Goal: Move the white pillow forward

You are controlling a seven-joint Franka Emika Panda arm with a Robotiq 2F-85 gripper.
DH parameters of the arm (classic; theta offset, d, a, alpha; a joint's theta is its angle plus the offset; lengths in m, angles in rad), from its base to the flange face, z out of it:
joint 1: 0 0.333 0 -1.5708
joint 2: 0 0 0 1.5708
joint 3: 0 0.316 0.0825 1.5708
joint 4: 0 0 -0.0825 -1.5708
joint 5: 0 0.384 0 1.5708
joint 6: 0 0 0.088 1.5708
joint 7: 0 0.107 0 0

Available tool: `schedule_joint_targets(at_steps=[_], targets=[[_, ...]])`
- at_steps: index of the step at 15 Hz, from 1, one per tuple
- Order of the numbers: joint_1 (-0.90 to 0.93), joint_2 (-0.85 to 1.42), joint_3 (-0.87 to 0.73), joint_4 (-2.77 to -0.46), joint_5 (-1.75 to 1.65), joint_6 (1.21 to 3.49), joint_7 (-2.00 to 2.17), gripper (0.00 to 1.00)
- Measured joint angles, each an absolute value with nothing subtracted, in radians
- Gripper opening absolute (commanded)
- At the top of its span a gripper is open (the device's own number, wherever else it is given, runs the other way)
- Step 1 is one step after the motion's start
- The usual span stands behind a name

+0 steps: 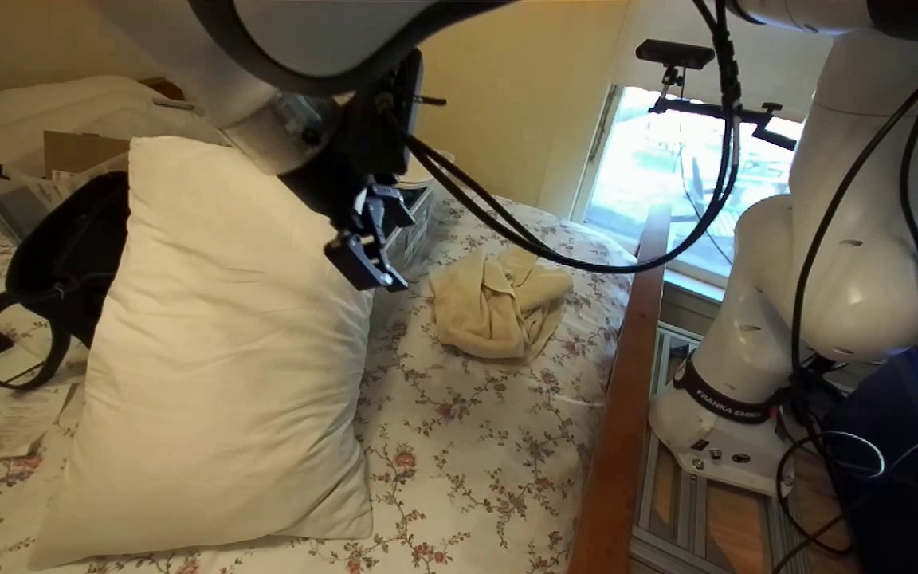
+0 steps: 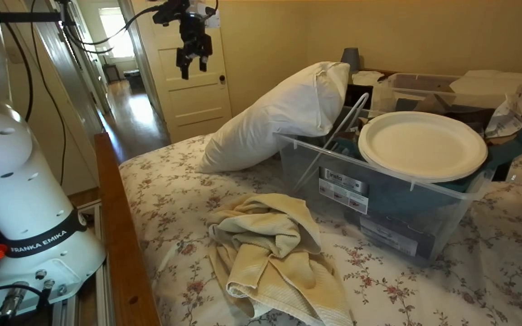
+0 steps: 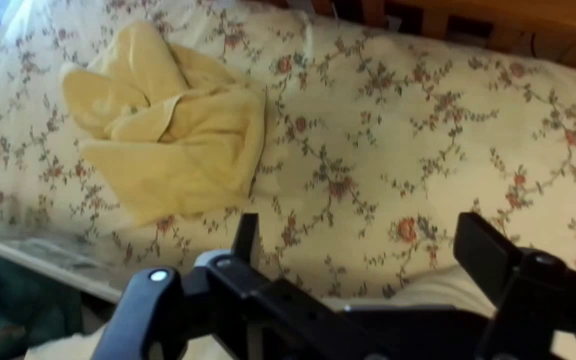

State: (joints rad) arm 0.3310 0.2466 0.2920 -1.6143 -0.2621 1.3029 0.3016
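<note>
White, probably light and yielding, the pillow [image 2: 270, 122] leans on the plastic bin [image 2: 379, 199], and its lower corner [image 1: 347, 514], well away from that bin, should suit a pinch by the wide-spread, empty gripper [image 3: 358, 232].

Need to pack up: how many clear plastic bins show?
2: in an exterior view, a near clear plastic bin topped with round white plates, and a far clear plastic bin behind it. Others may hide behind the white pillow.
</note>
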Motion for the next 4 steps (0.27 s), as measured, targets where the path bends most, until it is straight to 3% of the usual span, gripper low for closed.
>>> schedule_joint_targets(at_steps=[4], targets=[[0.331,0.217,0.288,-1.716,-0.249,1.295,0.313,1.0]])
